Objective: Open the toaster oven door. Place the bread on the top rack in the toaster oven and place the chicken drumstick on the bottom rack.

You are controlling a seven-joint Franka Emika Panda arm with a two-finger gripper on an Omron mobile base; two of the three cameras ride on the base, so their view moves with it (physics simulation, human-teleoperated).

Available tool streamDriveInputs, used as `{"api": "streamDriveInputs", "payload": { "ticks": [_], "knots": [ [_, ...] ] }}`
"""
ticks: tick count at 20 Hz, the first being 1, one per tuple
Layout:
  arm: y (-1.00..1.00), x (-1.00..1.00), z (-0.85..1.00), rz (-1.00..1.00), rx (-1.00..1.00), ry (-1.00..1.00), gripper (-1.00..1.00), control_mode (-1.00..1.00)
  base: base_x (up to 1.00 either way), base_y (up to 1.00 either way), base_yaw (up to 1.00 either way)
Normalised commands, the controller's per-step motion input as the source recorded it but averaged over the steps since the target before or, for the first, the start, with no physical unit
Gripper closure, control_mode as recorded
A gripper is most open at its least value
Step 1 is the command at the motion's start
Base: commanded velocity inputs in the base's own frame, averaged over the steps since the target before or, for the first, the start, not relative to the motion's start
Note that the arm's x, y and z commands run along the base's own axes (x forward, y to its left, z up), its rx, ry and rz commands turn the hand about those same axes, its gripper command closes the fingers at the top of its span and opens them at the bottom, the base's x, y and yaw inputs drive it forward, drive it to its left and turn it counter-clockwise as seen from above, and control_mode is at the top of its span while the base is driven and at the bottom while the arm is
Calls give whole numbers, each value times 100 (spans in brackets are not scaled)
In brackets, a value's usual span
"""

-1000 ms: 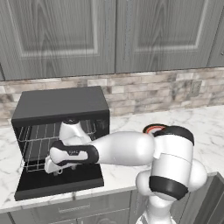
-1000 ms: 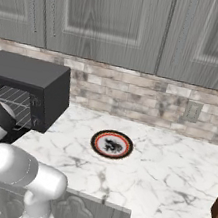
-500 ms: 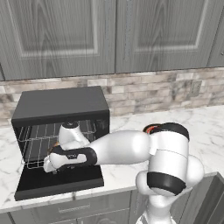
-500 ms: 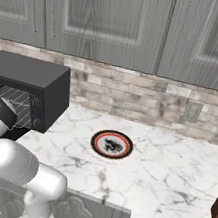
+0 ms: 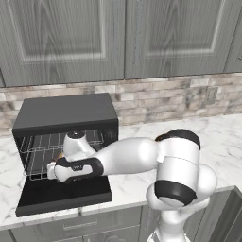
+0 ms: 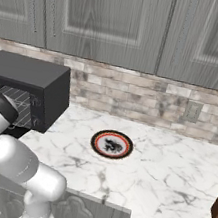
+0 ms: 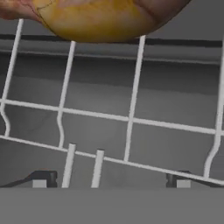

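Observation:
The black toaster oven (image 5: 66, 111) stands at the counter's left, and its door (image 5: 61, 194) lies folded down flat in front of it. My arm reaches into the opening, and my gripper (image 5: 51, 171) sits low at the front of the silver wire racks (image 5: 35, 153). In the hand view my gripper (image 7: 110, 180) is open, its tips wide apart with two short wire prongs of the rack between them. Just ahead of it a smooth golden-brown food piece (image 7: 100, 17) with an orange-brown end rests on a rack (image 7: 131, 118). I cannot tell whether it is the bread or the chicken drumstick.
A round red-rimmed plate (image 6: 111, 144) with a dark centre sits on the marble counter (image 6: 171, 173), right of the oven (image 6: 31, 72). A brown object (image 6: 217, 207) stands at the right edge. Grey cabinets (image 5: 118, 38) hang above the stone backsplash.
The hand has shifted slightly left and lower at the oven's mouth. The jaws have stayed wide apart and the door has stayed down.

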Motion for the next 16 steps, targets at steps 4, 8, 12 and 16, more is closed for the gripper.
{"api": "streamDriveInputs", "payload": {
  "ticks": [4, 8, 12, 16],
  "knots": [
    [1, 19, 1, -22, 0, -3, -100, -100, 0, 0, 0],
    [4, 31, 0, -16, -5, -11, -100, -100, 0, 0, 0],
    [7, 37, 2, -12, -11, -15, -100, -100, 0, 0, 0],
    [6, 34, 3, -11, -12, -16, -100, -100, 0, 0, 0]
  ]
}}
